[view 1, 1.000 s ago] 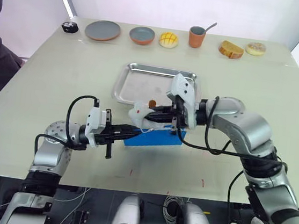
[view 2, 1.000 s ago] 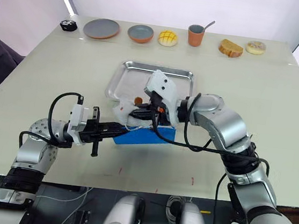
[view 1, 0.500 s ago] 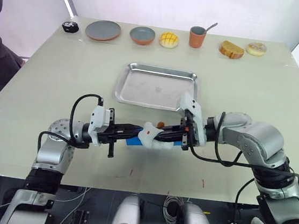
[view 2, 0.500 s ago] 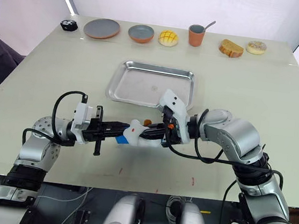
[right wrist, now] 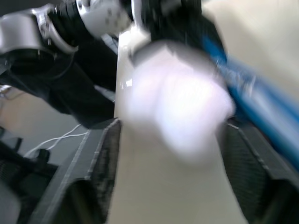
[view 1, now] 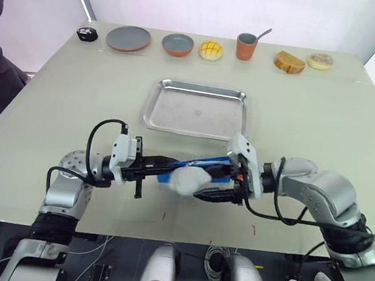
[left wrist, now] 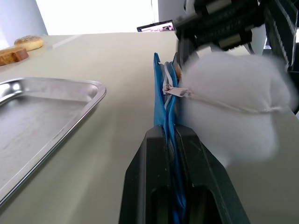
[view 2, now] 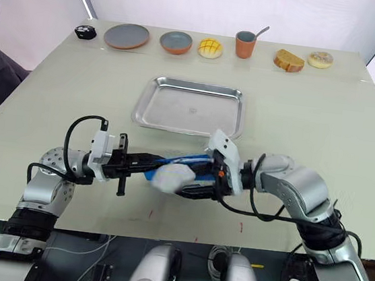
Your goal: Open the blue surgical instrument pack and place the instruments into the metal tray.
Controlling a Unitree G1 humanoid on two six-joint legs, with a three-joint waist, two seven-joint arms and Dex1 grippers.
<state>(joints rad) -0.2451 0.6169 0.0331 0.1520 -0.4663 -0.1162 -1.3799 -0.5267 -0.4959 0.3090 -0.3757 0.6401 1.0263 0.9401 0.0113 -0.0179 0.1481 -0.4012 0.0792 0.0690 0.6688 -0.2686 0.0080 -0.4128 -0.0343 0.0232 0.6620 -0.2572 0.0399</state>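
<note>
Pack [left wrist: 164, 100], one, pinched edge-on in my left gripper [left wrist: 169, 140]; right gripper [view 2: 186, 183] spread around one plush [view 2: 168, 176].

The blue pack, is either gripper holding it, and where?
The left gripper is shut on the near end edge of the blue surgical instrument pack. The right gripper is open around the white plush toy.

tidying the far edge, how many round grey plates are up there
2. The larger round grey plate sits nearer the far left corner; the smaller round grey plate lies just right of it.
</note>
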